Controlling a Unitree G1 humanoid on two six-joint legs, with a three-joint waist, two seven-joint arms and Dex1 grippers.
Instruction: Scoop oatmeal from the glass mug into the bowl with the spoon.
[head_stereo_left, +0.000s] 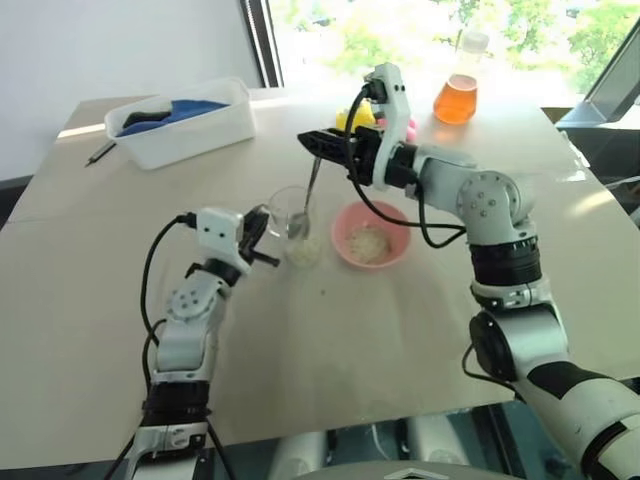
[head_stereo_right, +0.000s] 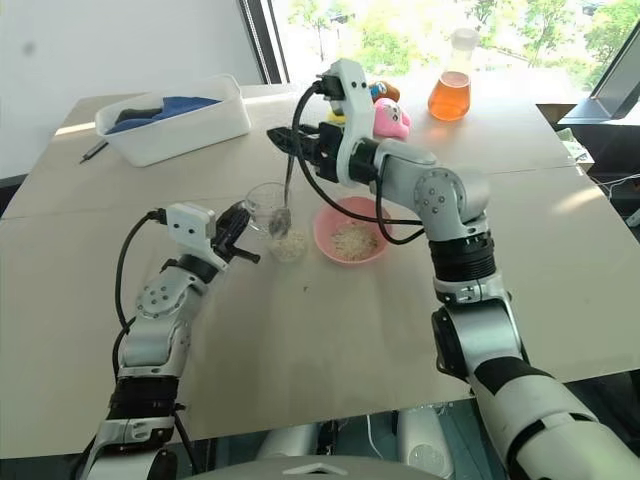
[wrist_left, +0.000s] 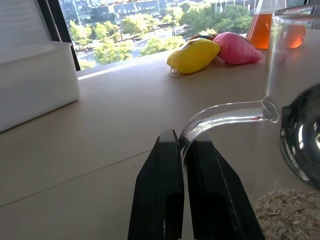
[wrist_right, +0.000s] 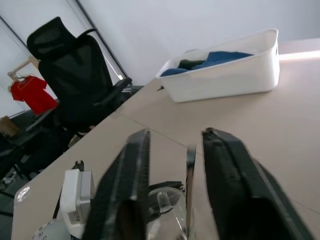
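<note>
A pale bench (head_stereo_left: 420, 340) is standing by a sunlit window. The white tub (head_stereo_left: 185, 122) is sitting at its far left. The right end effector (head_stereo_left: 318, 142), fingers parted, is hovering around the spoon (head_stereo_left: 308, 200), which is leaning in the glass mug (head_stereo_left: 290, 215). The left end effector (wrist_left: 183, 155) is pinching the mug's handle. Beside the mug, the pink bowl (head_stereo_left: 345, 228) is holding oatmeal (head_stereo_left: 369, 243).

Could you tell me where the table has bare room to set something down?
The near table in front of the pink bowl is bare, as is the left side below the white tub. It is crowded around the glass mug, and by the toys and flask.
</note>
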